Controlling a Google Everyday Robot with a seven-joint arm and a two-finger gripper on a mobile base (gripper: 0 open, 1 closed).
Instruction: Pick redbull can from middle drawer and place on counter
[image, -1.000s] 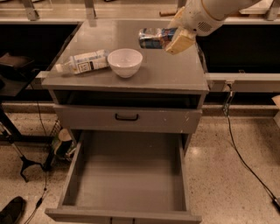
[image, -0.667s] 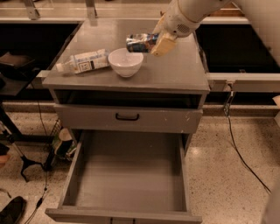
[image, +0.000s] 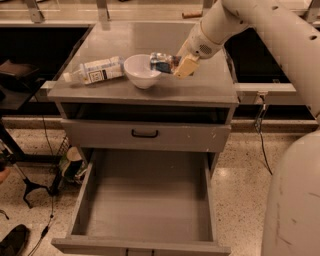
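Note:
The redbull can (image: 161, 62), silver and blue, lies sideways in my gripper (image: 176, 65) just above the counter (image: 200, 87), right next to the white bowl's right side. The gripper is shut on the can, with its tan fingers (image: 184, 66) around the can's right end. My white arm comes in from the upper right. The middle drawer (image: 147, 197) is pulled out below the counter, and its grey floor is bare.
A white bowl (image: 141, 70) stands at the counter's middle. A white-labelled plastic bottle (image: 96, 70) lies on its side at the left. A shut drawer front with a black handle (image: 145, 133) sits above the open drawer. Cables and a stand are on the floor at left.
My gripper has moved left and down with the can, from the counter's right side to beside the bowl. My arm now reaches further across the counter.

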